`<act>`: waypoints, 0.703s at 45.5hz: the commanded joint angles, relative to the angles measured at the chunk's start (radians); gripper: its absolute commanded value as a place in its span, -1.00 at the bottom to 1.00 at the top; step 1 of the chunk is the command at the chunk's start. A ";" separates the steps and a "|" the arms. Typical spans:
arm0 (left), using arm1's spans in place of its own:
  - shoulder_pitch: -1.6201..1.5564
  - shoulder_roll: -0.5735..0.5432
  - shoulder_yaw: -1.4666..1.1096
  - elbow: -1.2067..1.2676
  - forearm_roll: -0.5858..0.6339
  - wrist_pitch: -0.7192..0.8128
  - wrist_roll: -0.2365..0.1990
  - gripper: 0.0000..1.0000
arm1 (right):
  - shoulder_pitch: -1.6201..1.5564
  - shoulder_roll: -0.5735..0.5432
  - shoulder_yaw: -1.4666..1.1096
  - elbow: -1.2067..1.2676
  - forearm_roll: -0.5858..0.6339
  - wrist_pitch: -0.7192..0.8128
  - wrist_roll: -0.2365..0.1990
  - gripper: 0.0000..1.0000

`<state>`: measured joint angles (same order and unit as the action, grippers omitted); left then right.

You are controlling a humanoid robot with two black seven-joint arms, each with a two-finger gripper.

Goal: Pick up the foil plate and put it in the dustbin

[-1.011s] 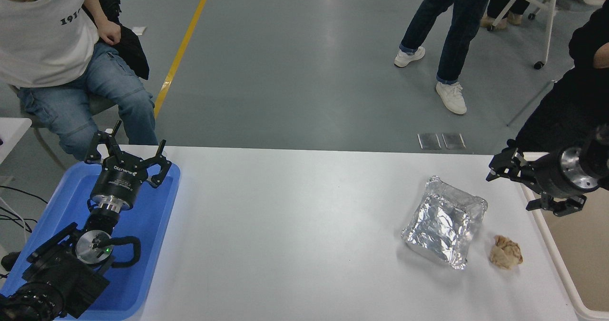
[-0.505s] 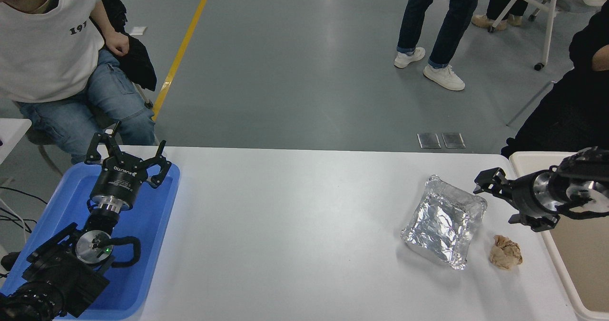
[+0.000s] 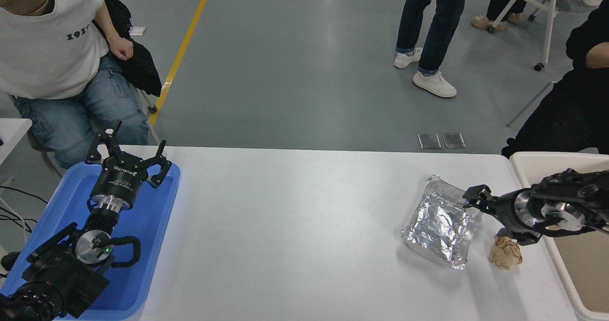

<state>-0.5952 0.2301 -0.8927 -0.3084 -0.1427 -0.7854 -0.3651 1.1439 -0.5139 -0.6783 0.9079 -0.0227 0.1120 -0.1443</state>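
Observation:
The foil plate [image 3: 440, 226], shiny and crinkled with raised rims, lies on the white table at the right. My right gripper [image 3: 486, 215] comes in from the right edge, low over the table and open. Its upper finger is at the plate's right rim, and its lower finger is just above a crumpled brown paper ball [image 3: 505, 254]. It holds nothing. The cream-beige dustbin [image 3: 528, 161] stands off the table's right end, under my right arm. My left gripper [image 3: 127, 155] is parked, open, over a blue tray at the lower left.
The flat blue tray [image 3: 152, 226] lies at the table's left end. A seated person in a white shirt is at the far left. Another in black sits at the far right, and legs stand on the grey floor beyond.
My right gripper has moved left and down from above the dustbin's rim to the foil plate's right edge. The plate and paper ball have not moved. The standing person stepped left.

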 commanded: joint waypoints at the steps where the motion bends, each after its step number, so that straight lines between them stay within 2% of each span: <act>1: 0.000 0.000 0.000 0.000 0.000 0.000 0.000 1.00 | -0.053 0.041 0.034 -0.041 0.000 -0.044 0.002 0.80; 12: 0.000 0.000 0.000 0.000 0.000 0.000 0.000 1.00 | -0.088 0.075 0.037 -0.092 0.001 -0.083 0.002 0.73; 18: 0.000 0.000 0.000 0.000 0.000 0.000 0.000 1.00 | -0.122 0.087 0.049 -0.115 0.000 -0.130 0.002 0.61; 24: 0.000 0.000 0.000 0.000 0.000 0.000 0.000 1.00 | -0.142 0.098 0.049 -0.124 0.000 -0.138 0.003 0.29; 30: 0.000 0.000 0.000 0.000 0.000 0.000 0.000 1.00 | -0.147 0.100 0.049 -0.121 0.000 -0.137 0.003 -0.28; 32: 0.000 0.000 0.000 0.000 -0.001 0.000 0.000 1.00 | -0.147 0.100 0.049 -0.121 0.000 -0.135 0.002 -0.38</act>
<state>-0.5952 0.2301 -0.8928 -0.3084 -0.1427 -0.7854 -0.3651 1.0187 -0.4258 -0.6325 0.7984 -0.0223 -0.0088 -0.1418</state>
